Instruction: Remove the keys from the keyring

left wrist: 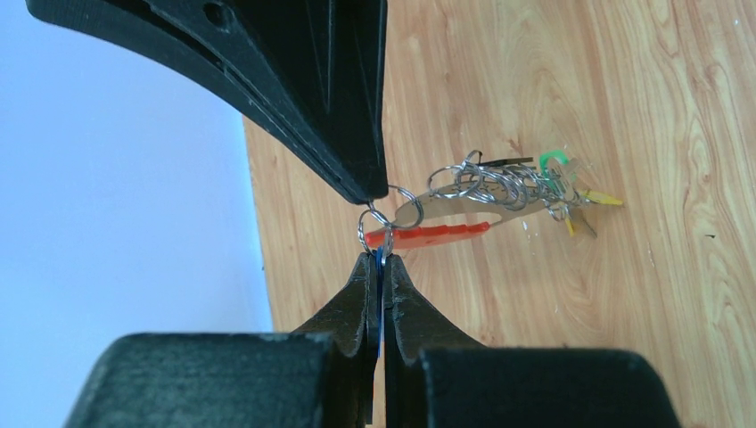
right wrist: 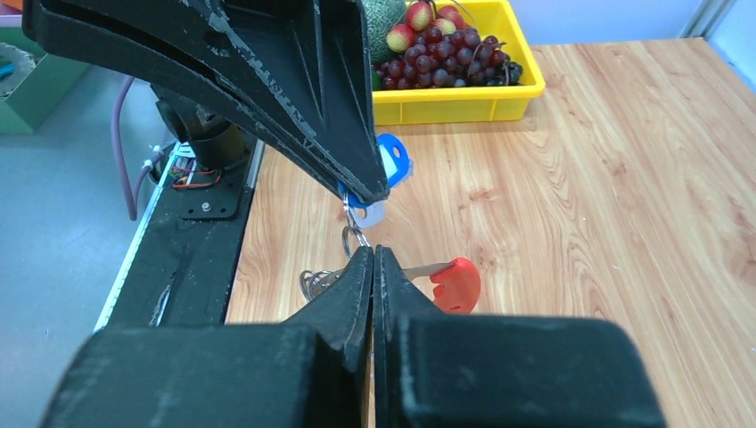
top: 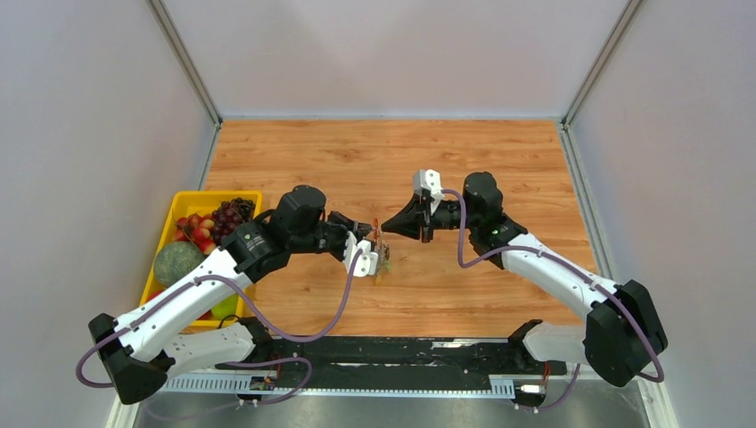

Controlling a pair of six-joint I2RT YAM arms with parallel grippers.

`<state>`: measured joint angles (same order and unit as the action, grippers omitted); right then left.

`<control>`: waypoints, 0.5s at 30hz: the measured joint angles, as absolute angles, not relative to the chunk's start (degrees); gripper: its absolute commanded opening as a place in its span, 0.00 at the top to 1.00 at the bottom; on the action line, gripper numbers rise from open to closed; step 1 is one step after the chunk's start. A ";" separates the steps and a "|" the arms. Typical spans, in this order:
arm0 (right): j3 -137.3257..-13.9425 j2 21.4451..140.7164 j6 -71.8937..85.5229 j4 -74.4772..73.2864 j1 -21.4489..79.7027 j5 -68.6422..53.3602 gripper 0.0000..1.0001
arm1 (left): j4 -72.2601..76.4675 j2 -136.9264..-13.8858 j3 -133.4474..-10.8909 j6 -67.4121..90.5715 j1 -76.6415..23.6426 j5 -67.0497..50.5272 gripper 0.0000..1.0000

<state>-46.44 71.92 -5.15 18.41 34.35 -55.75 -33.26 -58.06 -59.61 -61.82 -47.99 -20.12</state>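
My left gripper is shut on the blue head of a key, seen edge-on between its jaws. My right gripper meets it tip to tip and is shut on a small silver ring of the keyring. The red clip and a bunch of silver rings hang from it above the table. Green and yellow keys dangle at the far end. In the top view the grippers meet mid-table with the bunch below. The red clip also shows in the right wrist view.
A yellow tray of grapes, apples and a green melon stands at the left edge of the wooden table; it also shows in the right wrist view. Grey walls enclose three sides. The black base rail runs along the near edge.
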 measured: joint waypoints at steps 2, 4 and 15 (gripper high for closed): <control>-45.47 71.16 -3.90 19.84 33.71 -55.35 1.00 | -33.17 -58.06 -59.61 -61.89 -47.99 -20.25 1.00; -44.58 70.48 -2.66 21.43 33.04 -54.94 1.00 | -33.10 -58.06 -59.61 -61.91 -47.99 -20.36 1.00; -43.88 70.24 -1.91 22.61 32.05 -56.86 0.62 | -33.19 -58.06 -59.61 -61.91 -47.99 -20.78 1.00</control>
<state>-43.88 70.24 -1.91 22.61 32.05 -56.86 -33.19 -58.06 -59.61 -61.91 -47.99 -20.78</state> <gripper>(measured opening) 0.380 0.017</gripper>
